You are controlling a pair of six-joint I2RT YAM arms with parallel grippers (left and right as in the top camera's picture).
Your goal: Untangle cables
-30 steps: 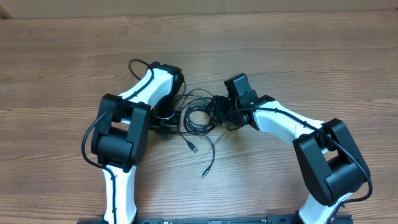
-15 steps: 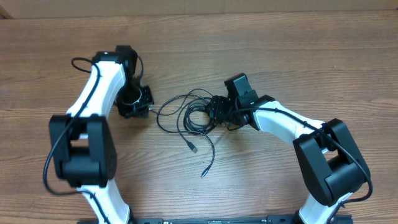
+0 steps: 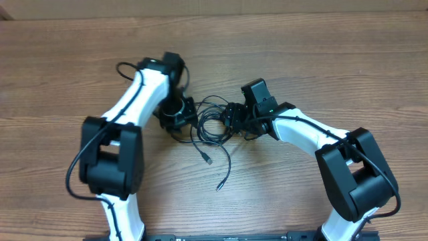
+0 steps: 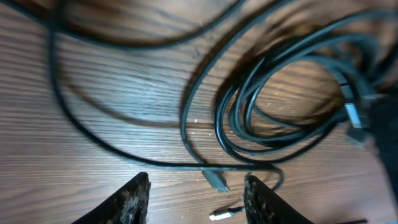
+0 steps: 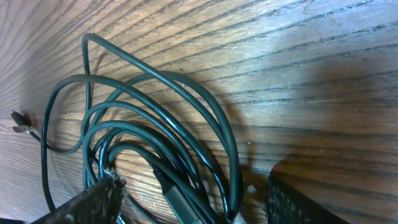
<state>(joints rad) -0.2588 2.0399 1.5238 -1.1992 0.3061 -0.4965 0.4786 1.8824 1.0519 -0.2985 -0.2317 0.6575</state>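
Left gripper (image 4: 198,186): jaws partly apart, holding nothing. One strand of the cables (image 3: 212,127) runs across just past its fingertips, and a silvery plug (image 4: 216,180) lies on the wood between them. Can't tell if anything touches.

Right gripper (image 5: 194,183): jaws wide apart, not clamped. Several loops of the coil pass between them, bunched against one finger (image 5: 93,199).

The coil lies mid-table (image 3: 301,60) between the two grippers, with two loose ends trailing toward the robot's side.
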